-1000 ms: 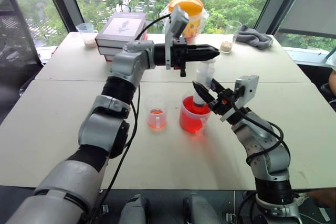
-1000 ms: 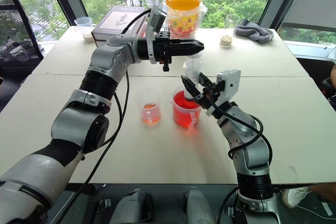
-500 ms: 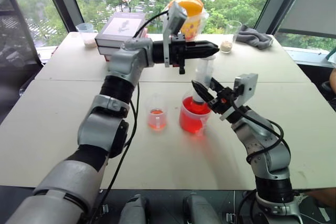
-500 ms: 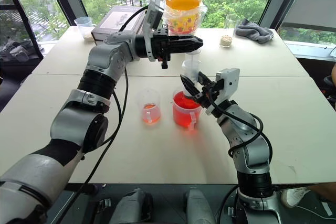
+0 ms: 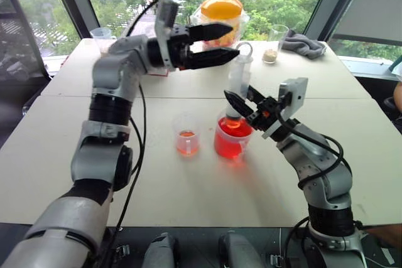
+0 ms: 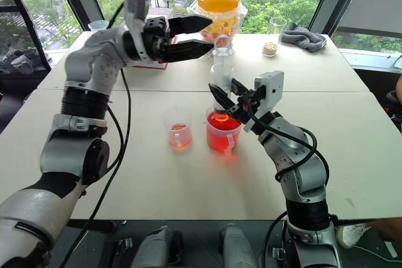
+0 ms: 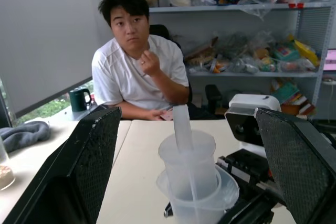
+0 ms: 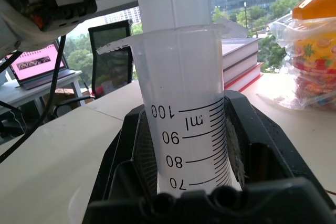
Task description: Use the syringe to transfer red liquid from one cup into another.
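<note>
The syringe (image 5: 239, 80) stands upright, its tip down in the wide handled cup (image 5: 231, 142) of red liquid (image 5: 227, 147). My right gripper (image 5: 241, 102) is shut on the barrel just above the cup. In the right wrist view the scaled barrel (image 8: 184, 87) sits between black pads (image 8: 257, 140). My left gripper (image 5: 223, 43) hangs open, level with the white plunger top (image 5: 244, 49) and just left of it. In the left wrist view its fingers (image 7: 97, 166) stand wide either side of the plunger (image 7: 182, 129). The small handled cup (image 5: 186, 135), orange-red low down, stands left of the wide cup.
An orange-lidded jar (image 5: 221, 5), a glass with brown grains (image 5: 275, 43), a grey cloth (image 5: 305, 44) and a clear cup (image 5: 100, 34) line the table's far side. A person (image 7: 137, 72) sits beyond the table's right side.
My left gripper has opened and drawn back left and slightly up, off the plunger top. The right gripper has lifted the syringe a little.
</note>
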You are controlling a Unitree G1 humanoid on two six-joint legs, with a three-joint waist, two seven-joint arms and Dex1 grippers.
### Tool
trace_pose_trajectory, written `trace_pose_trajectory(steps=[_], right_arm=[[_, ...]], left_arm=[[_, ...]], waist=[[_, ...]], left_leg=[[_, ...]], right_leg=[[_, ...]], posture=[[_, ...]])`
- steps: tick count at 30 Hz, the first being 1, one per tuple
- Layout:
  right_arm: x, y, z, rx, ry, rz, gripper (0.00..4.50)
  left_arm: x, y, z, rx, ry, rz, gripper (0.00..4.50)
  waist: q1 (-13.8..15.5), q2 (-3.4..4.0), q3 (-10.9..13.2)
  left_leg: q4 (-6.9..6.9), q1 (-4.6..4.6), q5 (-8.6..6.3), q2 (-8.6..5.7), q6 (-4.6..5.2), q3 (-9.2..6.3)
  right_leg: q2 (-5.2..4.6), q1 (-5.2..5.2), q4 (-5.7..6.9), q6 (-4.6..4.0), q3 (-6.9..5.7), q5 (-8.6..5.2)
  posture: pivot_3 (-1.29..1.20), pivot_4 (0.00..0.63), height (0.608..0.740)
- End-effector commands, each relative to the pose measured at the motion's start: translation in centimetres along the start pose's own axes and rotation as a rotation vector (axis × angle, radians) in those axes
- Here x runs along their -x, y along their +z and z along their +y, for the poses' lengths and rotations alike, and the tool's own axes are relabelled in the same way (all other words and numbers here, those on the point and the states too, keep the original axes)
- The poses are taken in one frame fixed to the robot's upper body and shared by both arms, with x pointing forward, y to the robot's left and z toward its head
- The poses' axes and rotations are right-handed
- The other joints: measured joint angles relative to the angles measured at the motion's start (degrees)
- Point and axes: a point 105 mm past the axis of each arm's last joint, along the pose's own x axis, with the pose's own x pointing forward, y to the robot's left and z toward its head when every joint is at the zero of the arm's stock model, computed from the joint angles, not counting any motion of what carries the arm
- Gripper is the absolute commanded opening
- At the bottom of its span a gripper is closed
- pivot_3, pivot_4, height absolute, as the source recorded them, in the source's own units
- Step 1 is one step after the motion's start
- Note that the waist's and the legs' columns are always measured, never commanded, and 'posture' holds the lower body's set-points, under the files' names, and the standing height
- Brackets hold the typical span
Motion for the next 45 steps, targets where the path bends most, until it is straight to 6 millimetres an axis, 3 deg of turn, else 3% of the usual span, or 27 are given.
trace_pose_trajectory(steps=[1, 5, 8, 16, 26, 33, 41, 45], right_arm=[[-0.5, 3.3, 0.3, 0.018, 0.024, -0.102, 1.4], [-1.9, 6.1, 0.9, -0.003, 0.092, -0.169, 1.4], [-3.6, 6.9, 2.1, -0.038, 0.165, -0.198, 1.4], [-6.3, 3.6, 4.8, -0.133, 0.267, -0.177, 1.4], [-6.1, -1.3, 5.7, -0.136, 0.297, -0.084, 1.4], [-6.0, -2.1, 5.6, -0.1, 0.288, -0.068, 1.4], [-6.0, -2.3, 5.4, -0.074, 0.282, -0.062, 1.4], [-6.0, -2.3, 5.5, -0.072, 0.282, -0.062, 1.4]], left_arm=[[2.1, 0.4, -0.4, -0.019, 0.031, 0.036, 4.15], [4.9, 0.0, -0.7, -0.009, 0.097, 0.104, 4.15], [7.2, 0.2, -0.8, 0.005, 0.162, 0.137, 4.15], [9.1, 1.1, -1.5, -0.013, 0.239, 0.16, 4.15], [7.4, 2.0, -1.4, -0.042, 0.209, 0.124, 4.15], [4.9, 2.4, -0.2, -0.049, 0.202, 0.073, 4.15], [3.4, 1.3, 0.5, -0.011, 0.187, 0.086, 4.15], [3.3, 0.8, 0.6, -0.014, 0.186, 0.099, 2.33]], waist=[[-0.17, 0.0, 0.0], [-0.06, 0.0, 0.0], [-0.1, 0.0, 0.0], [0.31, 0.0, 0.0], [0.04, 0.0, 0.0], [0.1, 0.0, 0.0], [-0.06, 0.0, 0.0], [0.0, 0.0, 0.0]], left_leg=[[0.0, 0.01, 0.0, 0.0, 0.0, 0.0], [0.0, 0.01, 0.01, 0.03, -0.02, 0.01], [0.0, 0.0, 0.01, 0.04, -0.02, 0.02], [0.02, -0.01, 0.01, 0.03, -0.02, 0.07], [0.02, 0.0, 0.02, 0.03, -0.03, 0.06], [0.03, 0.01, 0.02, 0.03, -0.04, 0.07], [0.01, 0.01, 0.03, 0.03, -0.05, 0.06], [0.01, 0.01, 0.03, 0.03, -0.06, 0.06]], right_leg=[[0.0, 0.0, 0.02, 0.0, 0.0, 0.0], [0.01, -0.05, 0.08, 0.0, 0.0, 0.0], [0.0, -0.05, 0.07, 0.0, 0.0, 0.0], [-0.06, -0.01, 0.05, 0.0, -0.02, 0.0], [-0.04, -0.02, 0.07, 0.0, -0.02, 0.0], [-0.04, -0.01, 0.07, 0.0, -0.02, 0.0], [-0.01, -0.03, 0.08, 0.0, -0.02, 0.0], [-0.01, -0.03, 0.08, 0.0, -0.02, 0.0]], posture=[[0.0, 0.15, 0.74], [0.0, 0.15, 0.74], [0.0, 0.15, 0.74], [0.0, 0.15, 0.74], [0.0, 0.15, 0.74], [0.0, 0.15, 0.74], [0.0, 0.15, 0.74], [0.0, 0.15, 0.74]])
